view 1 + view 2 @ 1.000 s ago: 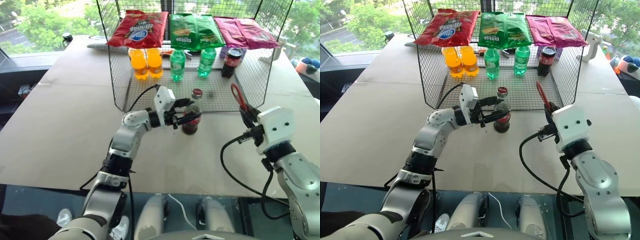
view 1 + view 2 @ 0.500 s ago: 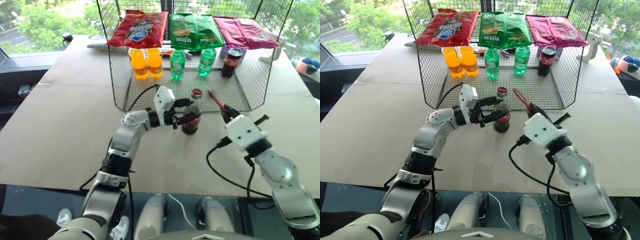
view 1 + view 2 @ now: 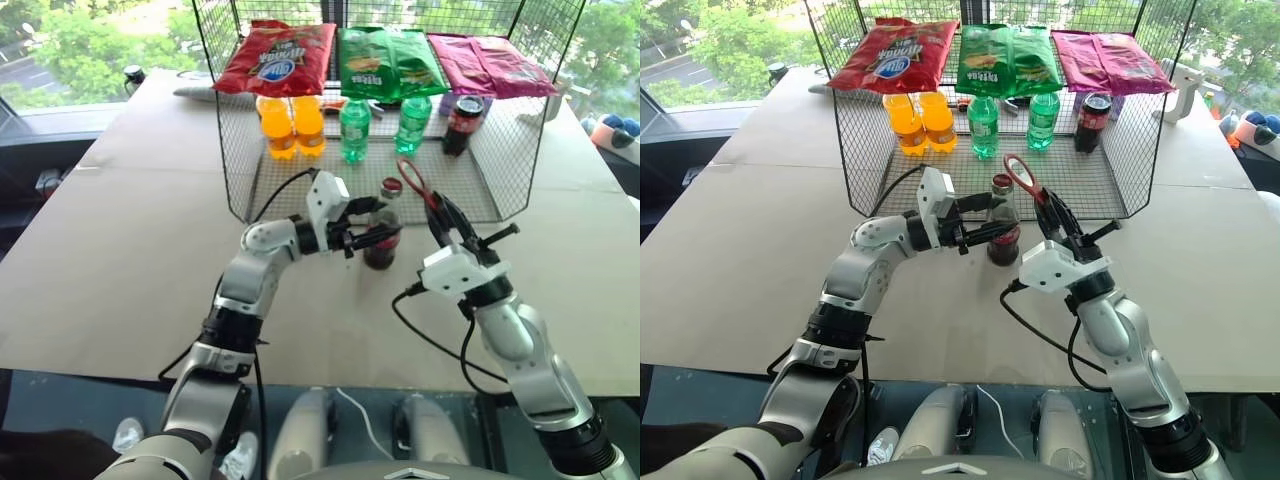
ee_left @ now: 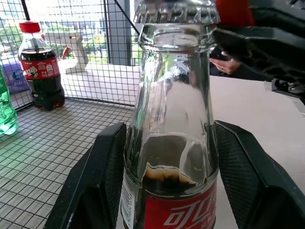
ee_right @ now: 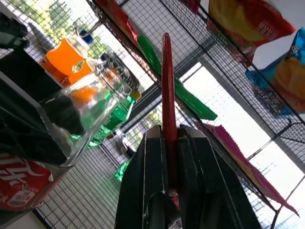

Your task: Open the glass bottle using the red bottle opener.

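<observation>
The left end effector (image 3: 368, 232) clamps the upright bottle (image 3: 382, 226) standing on the desk (image 3: 130, 250), while the right end effector (image 3: 440, 215), closed on the opener (image 3: 413, 178), holds its ring just right of and level with the cap (image 3: 393, 185).

Left gripper (image 3: 372, 228) clamped level; right gripper (image 3: 444, 222) pinched, tilted upward.

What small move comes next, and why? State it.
Probably ease the right pincer left and down so the red bottle opener's ring drops over the cap. The left pincer grips the glass bottle upright, capped, with the ring just right of the cap.
</observation>
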Controlling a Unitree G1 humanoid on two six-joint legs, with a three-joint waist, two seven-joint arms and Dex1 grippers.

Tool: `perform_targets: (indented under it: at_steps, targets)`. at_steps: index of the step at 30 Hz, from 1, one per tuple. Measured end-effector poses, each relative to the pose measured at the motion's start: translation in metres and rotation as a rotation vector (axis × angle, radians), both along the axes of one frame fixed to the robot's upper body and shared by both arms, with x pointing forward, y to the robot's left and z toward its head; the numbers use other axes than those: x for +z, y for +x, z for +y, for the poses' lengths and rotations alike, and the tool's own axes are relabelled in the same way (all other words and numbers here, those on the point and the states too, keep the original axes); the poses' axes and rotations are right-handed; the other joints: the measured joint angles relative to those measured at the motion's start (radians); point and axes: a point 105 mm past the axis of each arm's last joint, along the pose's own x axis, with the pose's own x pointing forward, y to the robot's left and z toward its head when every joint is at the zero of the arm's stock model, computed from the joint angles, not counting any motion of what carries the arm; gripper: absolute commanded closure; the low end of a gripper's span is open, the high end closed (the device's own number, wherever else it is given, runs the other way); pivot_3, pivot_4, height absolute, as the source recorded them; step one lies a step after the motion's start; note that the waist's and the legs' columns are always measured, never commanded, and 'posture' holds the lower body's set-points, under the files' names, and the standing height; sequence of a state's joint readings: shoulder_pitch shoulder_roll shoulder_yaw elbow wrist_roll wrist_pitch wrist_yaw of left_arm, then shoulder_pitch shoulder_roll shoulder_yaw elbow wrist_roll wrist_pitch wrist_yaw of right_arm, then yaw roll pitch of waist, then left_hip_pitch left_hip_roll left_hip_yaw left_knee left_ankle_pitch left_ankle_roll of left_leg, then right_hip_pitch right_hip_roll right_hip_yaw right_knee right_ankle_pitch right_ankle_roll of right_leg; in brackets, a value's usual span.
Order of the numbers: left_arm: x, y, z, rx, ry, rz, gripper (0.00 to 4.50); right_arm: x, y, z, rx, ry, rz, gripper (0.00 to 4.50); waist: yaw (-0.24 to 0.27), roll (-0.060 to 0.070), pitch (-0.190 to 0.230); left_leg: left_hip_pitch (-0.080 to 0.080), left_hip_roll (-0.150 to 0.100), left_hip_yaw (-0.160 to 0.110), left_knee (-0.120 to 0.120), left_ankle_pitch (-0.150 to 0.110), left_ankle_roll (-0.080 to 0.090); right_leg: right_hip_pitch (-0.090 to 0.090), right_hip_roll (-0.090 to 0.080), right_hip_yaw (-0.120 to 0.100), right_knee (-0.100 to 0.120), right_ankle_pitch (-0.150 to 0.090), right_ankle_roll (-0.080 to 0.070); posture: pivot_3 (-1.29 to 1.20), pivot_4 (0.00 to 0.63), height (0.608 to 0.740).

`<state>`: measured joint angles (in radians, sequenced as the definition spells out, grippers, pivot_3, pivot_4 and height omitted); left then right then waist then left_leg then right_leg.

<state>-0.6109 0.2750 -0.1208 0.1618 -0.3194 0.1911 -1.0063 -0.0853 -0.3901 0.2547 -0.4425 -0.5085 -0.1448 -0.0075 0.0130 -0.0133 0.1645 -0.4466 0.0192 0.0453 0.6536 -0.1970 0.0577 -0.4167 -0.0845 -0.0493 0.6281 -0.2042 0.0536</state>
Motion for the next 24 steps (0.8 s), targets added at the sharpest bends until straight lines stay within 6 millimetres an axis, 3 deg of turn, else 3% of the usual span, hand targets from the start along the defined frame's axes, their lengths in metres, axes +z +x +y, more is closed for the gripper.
perform_targets:
  at_steps: [12,24]
  targets:
    - [0.001,-0.001,0.005,-0.001,0.009,0.006,2.27,-0.014,0.003,-0.006,0.054,-0.099,-0.014,4.50,-0.001,0.000,0.000,0.001,0.000,0.000,0.000,0.000,0.000,0.000,0.000,0.001,0.000,0.000,-0.001,0.00,0.150,0.740]
    - [0.002,-0.002,0.008,-0.004,0.017,0.014,2.27,-0.018,0.014,0.005,0.049,-0.166,-0.142,4.50,-0.001,0.000,0.000,0.001,0.000,0.002,0.000,0.002,-0.004,0.000,0.001,0.002,0.001,0.001,-0.001,0.00,0.150,0.740]
